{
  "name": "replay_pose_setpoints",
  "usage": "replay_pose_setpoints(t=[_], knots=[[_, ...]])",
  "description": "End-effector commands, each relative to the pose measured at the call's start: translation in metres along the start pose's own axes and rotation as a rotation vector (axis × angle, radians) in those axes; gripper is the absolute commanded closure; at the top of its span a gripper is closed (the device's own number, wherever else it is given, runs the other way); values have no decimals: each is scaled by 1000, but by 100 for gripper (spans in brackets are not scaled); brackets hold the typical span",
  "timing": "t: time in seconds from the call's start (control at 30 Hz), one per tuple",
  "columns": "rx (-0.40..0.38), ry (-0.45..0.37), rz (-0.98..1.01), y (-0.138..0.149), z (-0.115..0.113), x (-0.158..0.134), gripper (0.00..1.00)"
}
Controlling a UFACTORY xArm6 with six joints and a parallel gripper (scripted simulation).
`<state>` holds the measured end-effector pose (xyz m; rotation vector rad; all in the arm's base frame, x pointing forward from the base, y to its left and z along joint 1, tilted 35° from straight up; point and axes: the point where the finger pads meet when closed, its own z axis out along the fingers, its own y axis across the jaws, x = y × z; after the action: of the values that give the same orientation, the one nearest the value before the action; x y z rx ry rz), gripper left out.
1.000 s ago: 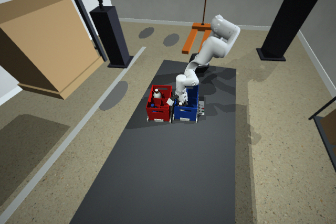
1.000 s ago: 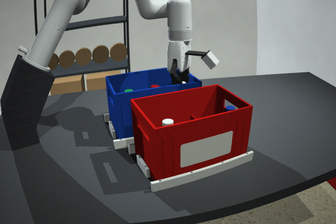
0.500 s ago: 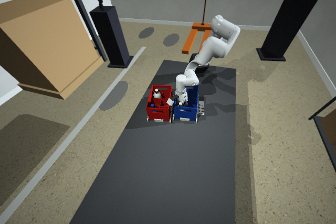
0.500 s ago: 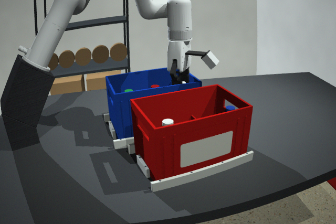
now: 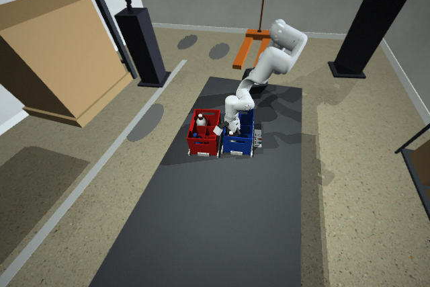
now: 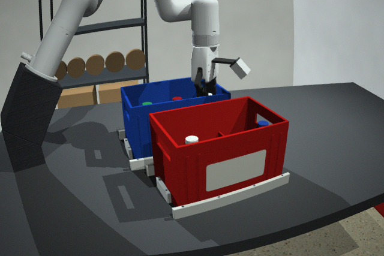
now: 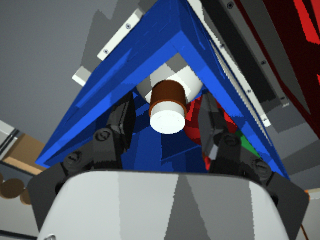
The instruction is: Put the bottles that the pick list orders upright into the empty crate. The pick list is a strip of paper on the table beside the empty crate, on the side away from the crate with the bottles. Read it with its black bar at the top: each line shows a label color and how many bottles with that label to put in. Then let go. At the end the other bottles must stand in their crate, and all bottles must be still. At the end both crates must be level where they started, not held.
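The blue crate (image 6: 173, 104) (image 5: 238, 138) holds a green-capped bottle (image 6: 146, 103), a red-capped bottle (image 6: 177, 98) and a white-capped bottle (image 6: 210, 93) (image 7: 168, 117) standing upright in its corner. My gripper (image 6: 205, 87) (image 7: 167, 104) reaches down into that corner. Its fingers stand open on either side of the white-capped bottle's brown neck, with a gap on both sides. The red crate (image 6: 216, 147) (image 5: 203, 133) holds a white-capped bottle (image 6: 191, 139) and a blue-capped bottle (image 6: 263, 123). The pick list (image 5: 257, 138) lies beside the blue crate.
Both crates sit side by side in white rails (image 6: 229, 195) on the dark table. The wrist camera box (image 6: 240, 68) sticks out above the blue crate's rim. The arm's black base (image 6: 26, 110) stands at the left; a shelf is behind.
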<state>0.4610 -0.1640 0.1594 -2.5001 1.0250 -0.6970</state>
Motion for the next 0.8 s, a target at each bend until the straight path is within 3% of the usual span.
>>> replay_pose_setpoints(t=[0.0,0.23,0.77], knots=[[1,3,-1,-1,-1,1,35],[1,3,-1,-1,-1,1,35],[1,3,-1,-1,-38,1,35]])
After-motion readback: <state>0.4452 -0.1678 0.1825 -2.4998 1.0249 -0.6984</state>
